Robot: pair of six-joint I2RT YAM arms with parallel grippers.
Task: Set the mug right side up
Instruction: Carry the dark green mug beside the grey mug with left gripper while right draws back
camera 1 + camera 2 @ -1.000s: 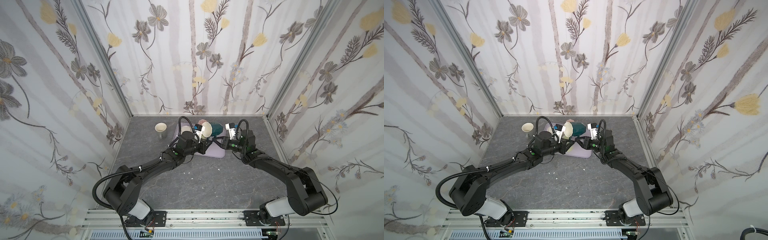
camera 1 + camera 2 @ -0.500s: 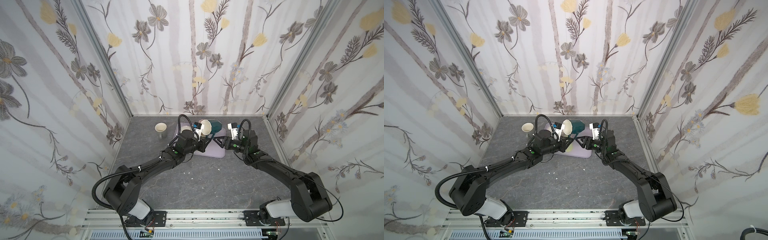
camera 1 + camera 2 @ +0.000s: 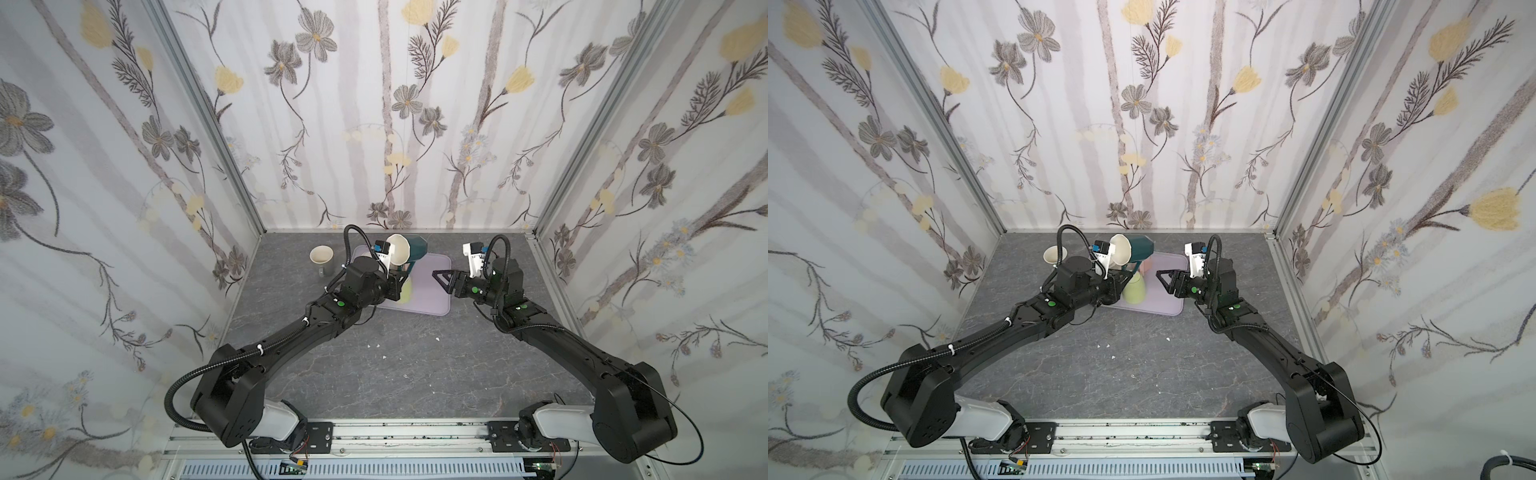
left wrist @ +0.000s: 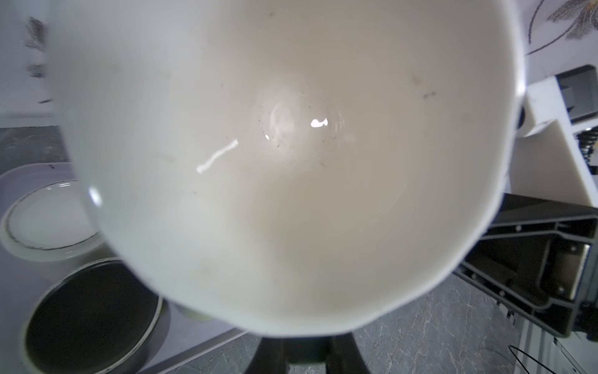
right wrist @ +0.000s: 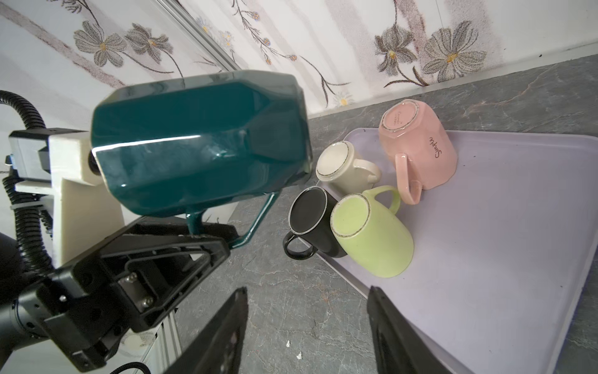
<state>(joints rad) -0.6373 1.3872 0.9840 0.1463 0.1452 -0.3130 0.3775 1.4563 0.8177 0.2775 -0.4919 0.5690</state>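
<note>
Mid-flip: left gripper grasps sideways dark teal faceted ceramic mug by handle, right gripper spread empty; next, likely: roll upright, lower.

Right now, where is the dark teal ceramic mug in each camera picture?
Top view: the dark teal ceramic mug is back-centre, held up sideways, at the back edge of the lilac plastic tray.
Top view: same place, same tray.
Left wrist: its cream inside fills the picture; the tray peeks out beside it.
Right wrist: big teal side, tray beyond.
Shared landmark: the tray.
</note>
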